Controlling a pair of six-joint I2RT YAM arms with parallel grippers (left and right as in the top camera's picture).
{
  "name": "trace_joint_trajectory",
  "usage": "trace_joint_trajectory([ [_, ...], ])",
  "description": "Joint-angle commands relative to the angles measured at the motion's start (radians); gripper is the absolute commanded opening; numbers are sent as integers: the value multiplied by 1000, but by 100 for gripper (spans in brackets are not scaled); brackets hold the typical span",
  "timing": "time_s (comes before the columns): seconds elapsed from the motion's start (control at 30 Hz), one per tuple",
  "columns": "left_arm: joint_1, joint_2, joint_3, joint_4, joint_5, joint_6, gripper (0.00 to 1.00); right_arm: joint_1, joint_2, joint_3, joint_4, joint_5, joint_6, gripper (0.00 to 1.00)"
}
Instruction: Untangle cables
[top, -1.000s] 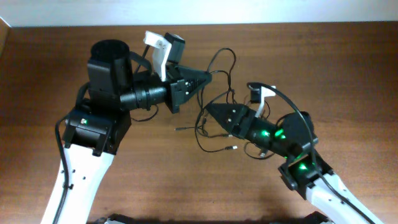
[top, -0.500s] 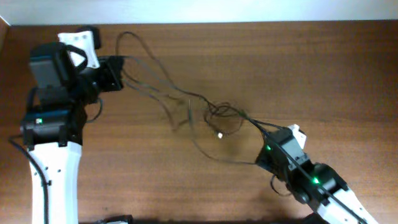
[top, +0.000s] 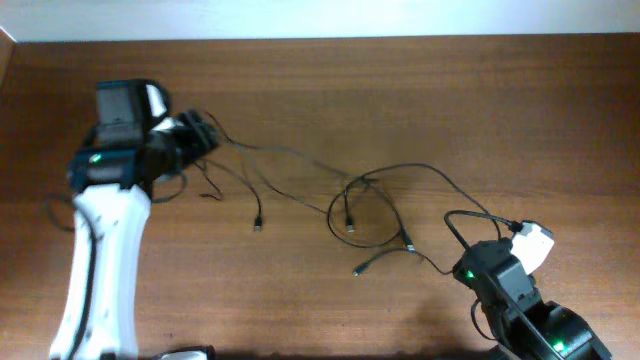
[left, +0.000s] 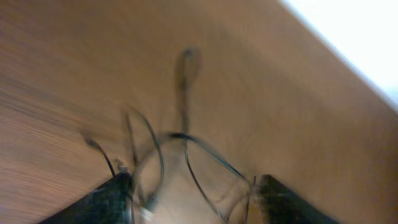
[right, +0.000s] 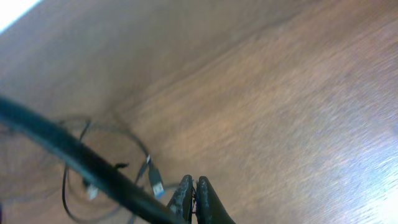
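Note:
Thin black cables (top: 350, 200) lie loose across the table's middle, strung from my left gripper (top: 205, 135) to my right gripper (top: 452, 268). Small plug ends rest at the left (top: 257, 226) and lower middle (top: 356, 271). In the left wrist view the left gripper (left: 196, 202) stands open, its fingers (left: 115, 196) wide apart, with blurred cable loops (left: 186, 143) lying between and ahead of them. In the right wrist view the right gripper (right: 194, 193) is shut on a thin cable strand, with a plug (right: 155, 182) lying just left of it.
The wooden table (top: 420, 100) runs to a pale back edge at the top. The left arm's white body (top: 100, 260) fills the left side and the right arm (top: 520, 310) the lower right corner. A thick black arm cable (right: 74, 155) crosses the right wrist view.
My left gripper has opened and dropped slightly; the cables it held taut now lie slack. The right gripper, shut, has pulled back toward the lower right with a strand.

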Motion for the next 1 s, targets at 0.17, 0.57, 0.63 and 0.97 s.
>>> trace_joint_trajectory([
  [0.17,-376,327,-39,122,407,50,99,0,271,13,130,-322,-81,4],
  [0.57,-491,338,-39,-270,-457,-161,99,0,278,13,175,-435,-266,4],
  [0.63,-493,341,-39,204,283,-10,99,0,270,13,202,-532,-461,4],
  [0.97,-563,346,-39,728,437,-401,99,0,-20,13,525,-1239,-871,4],
])
